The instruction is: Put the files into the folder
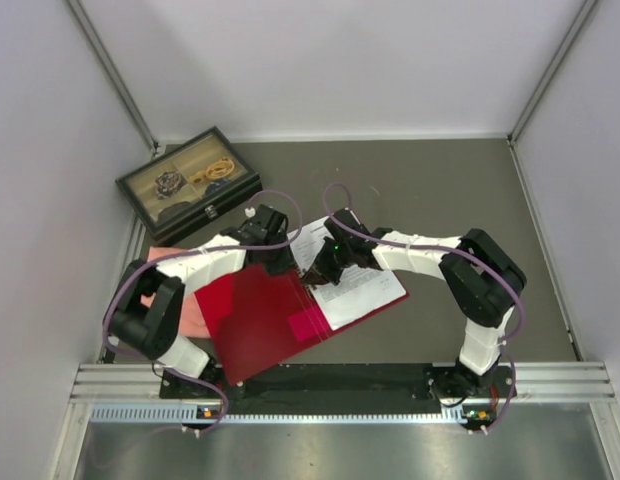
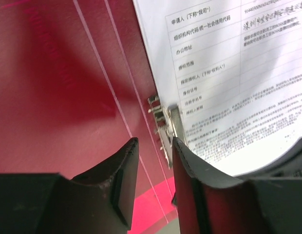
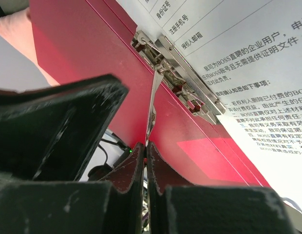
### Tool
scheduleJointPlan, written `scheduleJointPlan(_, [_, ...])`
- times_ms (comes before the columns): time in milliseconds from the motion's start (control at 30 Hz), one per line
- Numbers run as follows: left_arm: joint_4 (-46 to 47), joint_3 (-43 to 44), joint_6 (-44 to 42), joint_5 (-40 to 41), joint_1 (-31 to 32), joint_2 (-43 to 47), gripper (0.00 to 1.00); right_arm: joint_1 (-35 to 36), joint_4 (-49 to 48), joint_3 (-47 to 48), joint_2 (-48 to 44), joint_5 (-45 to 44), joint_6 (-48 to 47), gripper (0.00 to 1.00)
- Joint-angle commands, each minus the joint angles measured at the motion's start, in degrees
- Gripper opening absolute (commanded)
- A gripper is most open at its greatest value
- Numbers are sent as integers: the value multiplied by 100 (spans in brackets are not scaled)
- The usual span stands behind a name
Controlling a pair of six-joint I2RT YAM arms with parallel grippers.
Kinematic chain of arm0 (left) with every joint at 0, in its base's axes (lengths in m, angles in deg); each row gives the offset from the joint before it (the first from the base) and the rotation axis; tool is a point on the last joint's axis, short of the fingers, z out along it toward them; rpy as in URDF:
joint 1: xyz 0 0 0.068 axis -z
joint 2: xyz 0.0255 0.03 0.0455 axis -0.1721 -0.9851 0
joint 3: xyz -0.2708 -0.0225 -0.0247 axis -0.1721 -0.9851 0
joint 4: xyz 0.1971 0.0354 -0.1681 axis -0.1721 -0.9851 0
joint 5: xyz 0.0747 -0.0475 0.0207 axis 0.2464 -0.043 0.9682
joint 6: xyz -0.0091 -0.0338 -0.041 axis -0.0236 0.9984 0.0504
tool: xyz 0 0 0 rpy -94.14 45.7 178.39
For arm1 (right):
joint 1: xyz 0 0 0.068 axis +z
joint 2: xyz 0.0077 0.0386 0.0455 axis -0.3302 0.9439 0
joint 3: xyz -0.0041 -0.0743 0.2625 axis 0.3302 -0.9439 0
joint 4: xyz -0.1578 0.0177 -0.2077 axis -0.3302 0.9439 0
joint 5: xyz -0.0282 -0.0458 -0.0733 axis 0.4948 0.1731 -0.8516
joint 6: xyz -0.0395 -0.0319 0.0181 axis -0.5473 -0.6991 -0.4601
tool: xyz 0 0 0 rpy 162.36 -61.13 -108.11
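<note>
- Two bystanders sit at the far left of the table (image 1: 440, 190), well clear of the work: a black compartment box (image 1: 188, 180) in the back corner and a salmon-pink cloth (image 1: 193, 312) lying partly under the left arm.
- The left gripper (image 2: 155, 142) hovers over the spine of the open folder (image 2: 58, 97). Its jaws stand apart with nothing between them. It points down at the near end of the metal clip (image 2: 163, 127), probably so it can steady the folder or press the clip once needed.
- The folder lies flat and opened wide in front of both arms, with its bare red left leaf facing up. A pink sticker (image 1: 308, 325) shows near the spine on the inside.
- From the clip, in the right wrist view, a thin lever (image 3: 152, 105) stands up on edge, tilted away from the paper.
- The right gripper (image 3: 145, 148) has its fingers pressed together on the tip of that lever. My reading is that the lever is held raised so the clamp bar lets go and the paper edge can slide beneath it.
- The files (image 3: 258, 73) rest on the right leaf of the folder, printed side up, with their left edge along the clip. From these views I cannot tell whether that edge is under the bar or only against it.
- The sheets are already inside the folder, so what seems left is to seat them, lower the lever and close the cover.
</note>
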Motion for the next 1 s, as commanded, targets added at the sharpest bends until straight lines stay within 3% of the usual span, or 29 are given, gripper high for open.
scheduleJointPlan(0, [452,285,-119,-316,-16,-498,37,91,-151,-73,-122,-36,-3,0])
scheduleJointPlan(167, [628,303,-92,-211,-16,-771,35,91,-213,-100,-113,8,-3,0])
scheduleJointPlan(433, [558,373,-162,-79,-7,-983,21,74,-265,-144,-95,52,-38,0])
scheduleJointPlan(633, [364,426,-417,123,-7,-1167,1,47,-292,-293,1,149,-442,0])
scheduleJointPlan(967, [312,312,-839,325,-7,-1255,0,-145,-230,-723,72,140,-1172,0])
